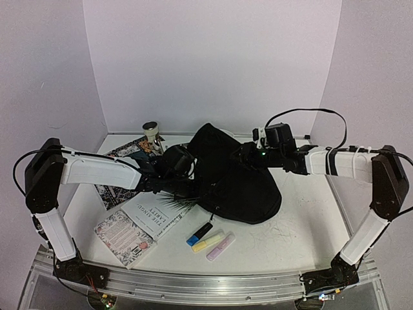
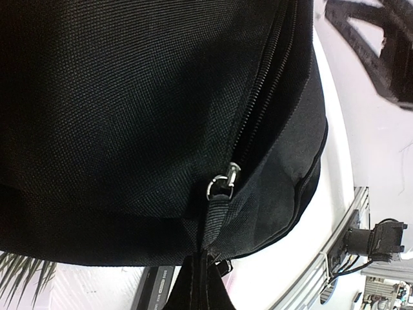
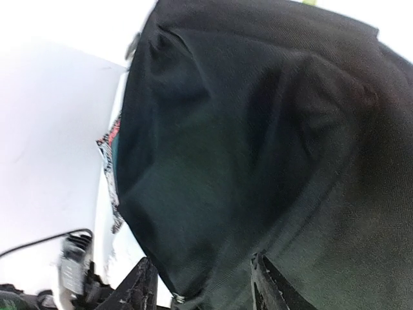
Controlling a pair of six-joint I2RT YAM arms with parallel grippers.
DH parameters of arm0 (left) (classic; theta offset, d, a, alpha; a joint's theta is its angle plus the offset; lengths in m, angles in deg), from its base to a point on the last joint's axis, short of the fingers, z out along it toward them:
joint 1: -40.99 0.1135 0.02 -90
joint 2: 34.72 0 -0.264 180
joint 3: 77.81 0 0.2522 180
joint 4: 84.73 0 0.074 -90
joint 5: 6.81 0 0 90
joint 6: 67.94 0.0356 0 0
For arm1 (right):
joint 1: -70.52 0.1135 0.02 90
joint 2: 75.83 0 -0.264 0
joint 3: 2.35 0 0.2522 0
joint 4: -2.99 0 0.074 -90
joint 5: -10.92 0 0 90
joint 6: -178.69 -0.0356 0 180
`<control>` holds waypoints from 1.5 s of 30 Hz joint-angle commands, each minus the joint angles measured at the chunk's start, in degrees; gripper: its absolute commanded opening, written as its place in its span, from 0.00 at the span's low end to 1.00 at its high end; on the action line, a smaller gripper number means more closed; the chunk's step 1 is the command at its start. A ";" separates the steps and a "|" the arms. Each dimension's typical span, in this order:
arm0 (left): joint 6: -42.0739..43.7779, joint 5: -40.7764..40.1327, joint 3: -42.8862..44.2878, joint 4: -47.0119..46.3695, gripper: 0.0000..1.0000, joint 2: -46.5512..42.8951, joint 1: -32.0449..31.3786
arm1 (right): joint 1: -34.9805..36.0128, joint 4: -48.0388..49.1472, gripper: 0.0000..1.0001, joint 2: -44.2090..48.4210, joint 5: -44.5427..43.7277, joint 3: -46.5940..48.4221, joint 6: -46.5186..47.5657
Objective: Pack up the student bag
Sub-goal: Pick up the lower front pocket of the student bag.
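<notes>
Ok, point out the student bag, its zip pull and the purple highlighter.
student bag [image 1: 242, 190]: top external view, middle of its black fabric.
zip pull [image 2: 223, 180]: left wrist view, its metal ring.
purple highlighter [image 1: 220, 247]: top external view, mid-barrel.

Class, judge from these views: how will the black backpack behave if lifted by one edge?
Probably floppy: the student bag slumps in a creased heap, so it would likely sag around a single grip. Its coarse weave looks unlikely to slip. Lying low and wide on the table, it probably won't roll or tip.
</notes>
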State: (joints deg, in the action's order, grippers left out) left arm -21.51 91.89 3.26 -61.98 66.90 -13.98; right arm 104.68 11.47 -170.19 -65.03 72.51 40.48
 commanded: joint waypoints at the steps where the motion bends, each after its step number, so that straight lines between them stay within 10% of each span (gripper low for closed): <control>1: -0.11 -1.22 0.55 0.11 0.00 -2.18 -0.66 | 0.37 -0.68 0.46 -2.57 -2.46 2.86 -2.00; 20: 0.13 -3.56 -0.40 0.23 0.02 -3.55 -0.75 | 0.21 4.42 0.00 -2.26 -1.40 -6.60 1.56; 32: 9.22 -14.97 11.27 10.26 0.51 -3.30 -0.72 | 0.30 13.08 0.00 -1.99 3.83 -9.02 2.11; 45: 15.22 -17.97 24.91 14.00 0.67 6.72 -0.73 | 0.33 22.79 0.00 4.00 9.41 -9.97 4.65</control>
State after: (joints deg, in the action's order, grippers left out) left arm -9.38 76.01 24.41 -50.17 70.63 -14.47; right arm 104.36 28.44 -169.90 -60.89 60.64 42.70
